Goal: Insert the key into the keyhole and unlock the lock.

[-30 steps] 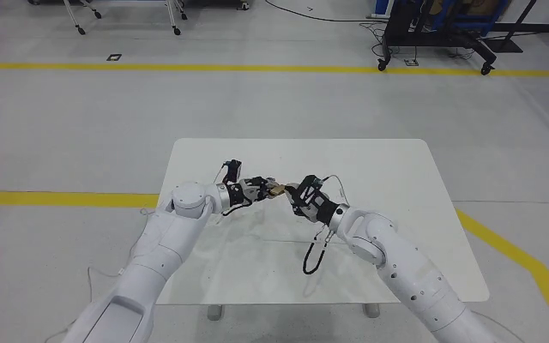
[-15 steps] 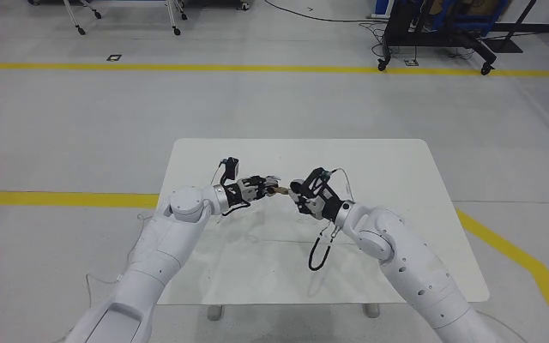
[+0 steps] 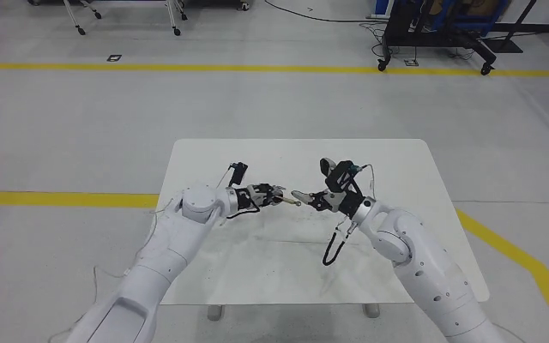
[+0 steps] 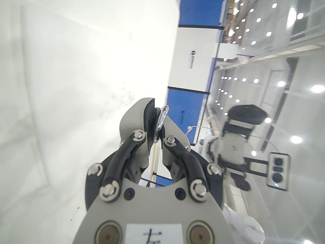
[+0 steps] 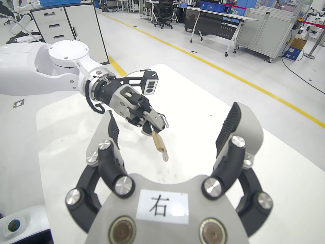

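Observation:
My left gripper is shut on the silver shackle of a small padlock, held above the middle of the white table. In the right wrist view the brass lock body hangs out of the left gripper, and a silver key sticks out of its end. My right gripper stands open and empty a short way from the key, facing it. From the top, the left gripper, the lock and the right gripper lie in a line.
A black cable loop hangs from the right arm over the table. Yellow floor lines run behind the table, with carts and a black stand far off.
My right gripper was closed in on the lock's key end; it has opened and drawn back to the right. The left gripper has shifted slightly right, still holding the lock.

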Controlling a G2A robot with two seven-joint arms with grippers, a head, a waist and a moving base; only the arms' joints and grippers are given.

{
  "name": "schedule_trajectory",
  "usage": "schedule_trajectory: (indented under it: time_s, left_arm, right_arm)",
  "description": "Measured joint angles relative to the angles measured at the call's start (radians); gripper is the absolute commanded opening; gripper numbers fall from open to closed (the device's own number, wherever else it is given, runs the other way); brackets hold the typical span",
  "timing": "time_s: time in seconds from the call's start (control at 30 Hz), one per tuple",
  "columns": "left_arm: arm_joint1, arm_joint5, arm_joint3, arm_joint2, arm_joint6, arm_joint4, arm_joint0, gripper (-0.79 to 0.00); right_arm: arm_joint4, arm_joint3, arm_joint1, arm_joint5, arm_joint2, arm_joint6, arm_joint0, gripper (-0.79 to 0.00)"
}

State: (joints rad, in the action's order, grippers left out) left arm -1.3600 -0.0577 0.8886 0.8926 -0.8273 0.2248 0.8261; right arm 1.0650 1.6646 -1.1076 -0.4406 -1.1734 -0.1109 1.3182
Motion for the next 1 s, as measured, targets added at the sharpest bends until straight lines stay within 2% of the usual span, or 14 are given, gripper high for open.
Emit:
schedule_trajectory:
  time_s: [0.13,0.23,0.37,0.4,0.43,0.47,0.5,0.63,0.77,0.9,1.0]
  left_arm:
    - [-0.028,-0.083,-0.020,-0.065,0.004,-0.024,-0.036,-0.785]
    - [-0.051,-0.123,-0.043,-0.104,-0.013,-0.012,-0.062,-0.785]
    - [-0.080,-0.166,-0.077,-0.156,-0.028,-0.016,-0.096,-0.785]
    - [-0.087,-0.171,-0.085,-0.166,-0.026,-0.017,-0.103,-0.677]
    - [-0.094,-0.176,-0.096,-0.175,-0.024,-0.015,-0.111,-0.505]
    - [-0.099,-0.181,-0.104,-0.181,-0.023,-0.014,-0.117,-0.043]
    - [-0.105,-0.187,-0.114,-0.188,-0.022,-0.014,-0.125,0.000]
    - [-0.116,-0.208,-0.131,-0.196,-0.036,-0.017,-0.148,0.000]
    - [-0.108,-0.231,-0.110,-0.169,-0.065,-0.006,-0.161,0.000]
    - [-0.082,-0.248,-0.039,-0.112,-0.068,-0.005,-0.149,0.000]
    - [-0.050,-0.249,0.052,-0.034,-0.010,-0.021,-0.123,0.000]
  right_arm:
    - [-0.051,-0.005,0.001,-0.028,-0.030,0.046,0.019,0.000]
    - [-0.159,-0.028,0.015,-0.104,-0.125,0.128,0.060,0.000]
    - [-0.228,-0.036,0.029,-0.154,-0.239,0.170,0.124,0.000]
    - [-0.241,-0.037,0.031,-0.157,-0.258,0.170,0.137,0.000]
    - [-0.254,-0.037,0.033,-0.160,-0.273,0.168,0.147,0.000]
    - [-0.257,-0.037,0.033,-0.161,-0.276,0.167,0.149,0.000]
    - [-0.256,-0.037,0.033,-0.161,-0.276,0.166,0.149,0.000]
    - [-0.255,-0.037,0.033,-0.160,-0.274,0.166,0.147,0.000]
    - [-0.255,-0.037,0.033,-0.160,-0.274,0.166,0.147,0.000]
    - [-0.255,-0.037,0.033,-0.160,-0.274,0.166,0.147,0.000]
    - [-0.256,-0.037,0.032,-0.159,-0.275,0.166,0.147,0.000]
